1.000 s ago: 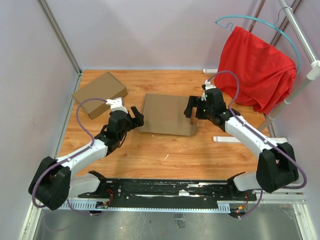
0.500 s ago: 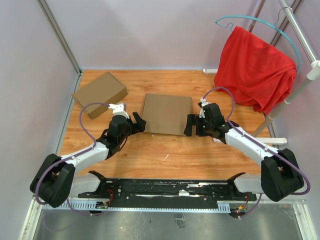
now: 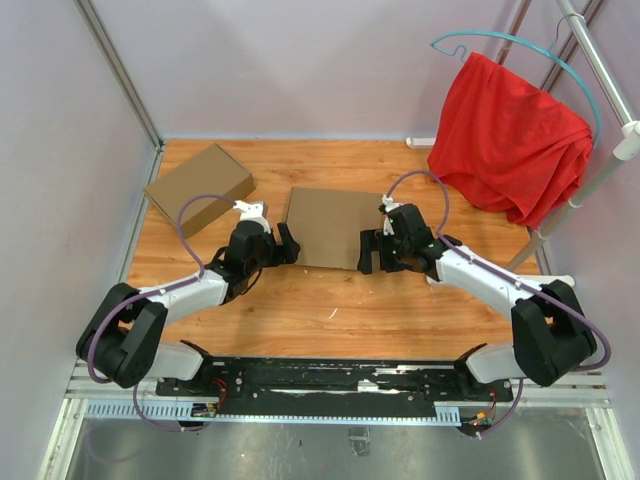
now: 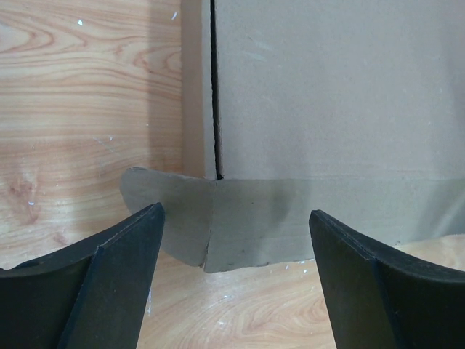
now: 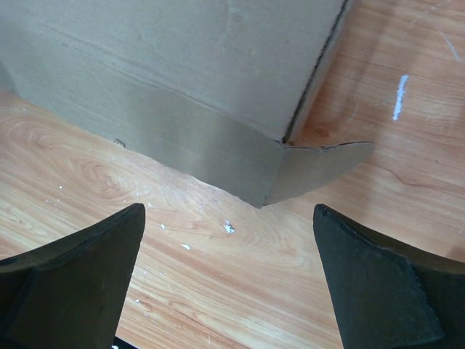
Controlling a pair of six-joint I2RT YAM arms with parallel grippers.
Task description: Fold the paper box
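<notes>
As it lies flat on the wooden table (image 3: 330,300), the paper box (image 3: 333,227) is positioned between the two grippers, with one long edge facing the arm bases. At the left gripper (image 3: 285,243), the near left corner of the box is found directly ahead of the fingers (image 4: 109,283). In the left wrist view, a rounded tab (image 4: 167,214) projects from that corner toward the left-hand finger, and whether the two touch cannot be determined. A dark slit runs away from the gripper along the side wall. The left jaws are spread wide and nothing is pinched.

At the right gripper (image 3: 368,251), the near right corner is located ahead of the fingers (image 5: 385,291) and between them, untouched. A second tab (image 5: 320,171) projects toward the right-hand finger. The right jaws are fully spread and empty.

A closed cardboard box (image 3: 199,187) rests well beyond and outboard of the left gripper. A red cloth (image 3: 515,135) is hung well beyond and outboard of the right gripper.
</notes>
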